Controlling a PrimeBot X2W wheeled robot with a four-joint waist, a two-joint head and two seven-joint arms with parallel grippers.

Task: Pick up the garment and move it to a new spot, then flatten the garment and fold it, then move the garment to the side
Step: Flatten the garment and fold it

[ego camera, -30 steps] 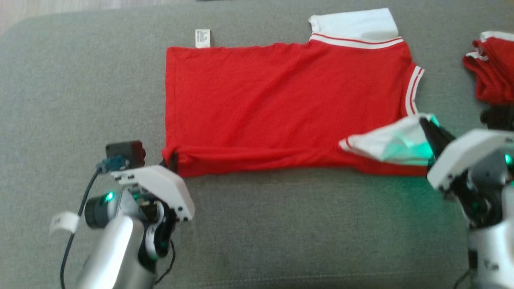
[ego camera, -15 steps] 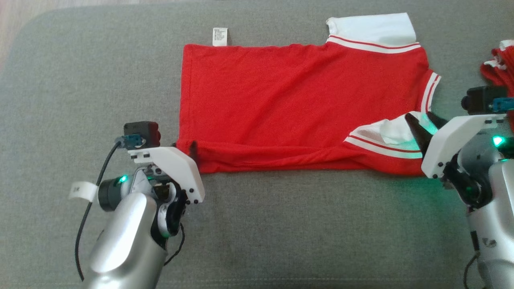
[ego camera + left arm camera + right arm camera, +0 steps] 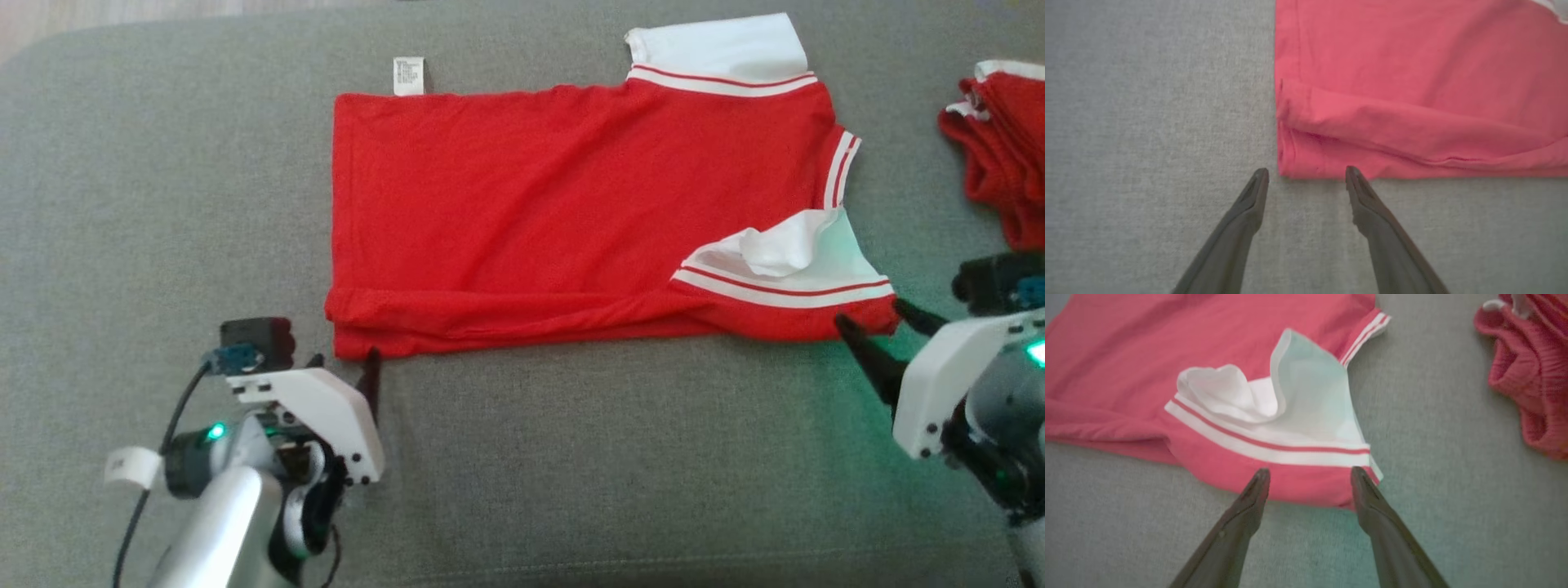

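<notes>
Grey woven fabric covers the tabletop [image 3: 571,474], a surface likely to drag on soft cloth.

Left gripper [image 3: 343,359]: fingers spread and empty, tips at the garment's near-left corner. The forearm sits low and angles in from below that corner.

Right gripper [image 3: 869,314]: fingers spread and empty, tips at the red hem of the near sleeve [image 3: 784,253], at the garment's near-right corner.

The garment [image 3: 555,204], a red shirt with white striped sleeves, lies flat mid-tabletop. Its near long edge is doubled over in a narrow fold.

Handling judgement: light, limp and not fragile, so it drapes and creases when lifted. Take hold at the two near corners and pinch every layer.

Past the garment's far edge lie a white label [image 3: 408,76] and the far sleeve [image 3: 718,45]. A crumpled red pile [image 3: 1000,147] sits to the garment's right.
</notes>
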